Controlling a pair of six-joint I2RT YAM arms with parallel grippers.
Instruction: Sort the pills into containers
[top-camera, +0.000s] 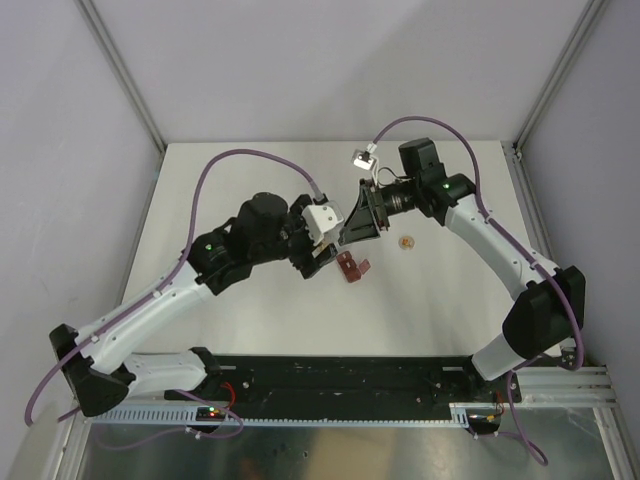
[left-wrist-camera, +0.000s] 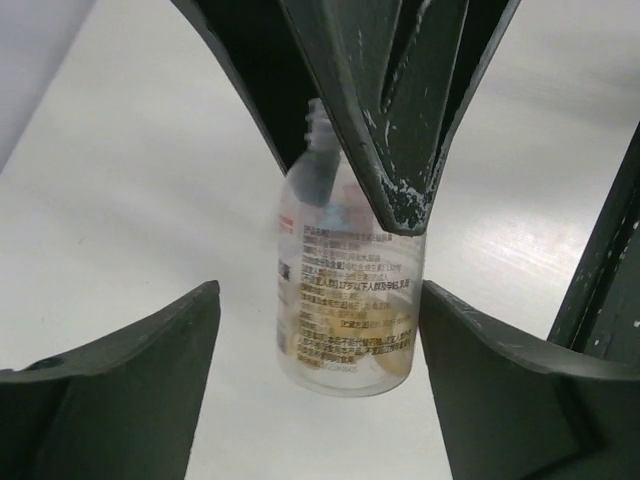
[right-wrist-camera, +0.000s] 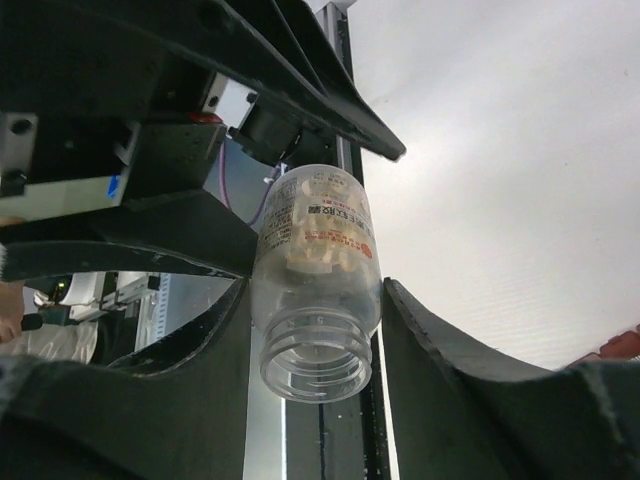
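A clear cylindrical vial (right-wrist-camera: 318, 270) with printed text is held off the table, its open mouth toward the right wrist camera. My right gripper (right-wrist-camera: 318, 300) is shut on it, one finger on each side. Pale orange-tan pills (right-wrist-camera: 320, 250) lie inside, and in the left wrist view they show as a yellowish mass (left-wrist-camera: 392, 345) near the vial's base (left-wrist-camera: 345, 300). My left gripper (left-wrist-camera: 320, 300) is open around that base, with a clear gap on its left side. In the top view both grippers, left (top-camera: 325, 250) and right (top-camera: 352, 232), meet just above the dark red container strip (top-camera: 352, 267).
A small round tan object (top-camera: 406, 242) lies on the white table right of the strip. A reddish edge of the strip (right-wrist-camera: 625, 345) shows at the right of the right wrist view. Grey walls enclose the table on the left, right and back.
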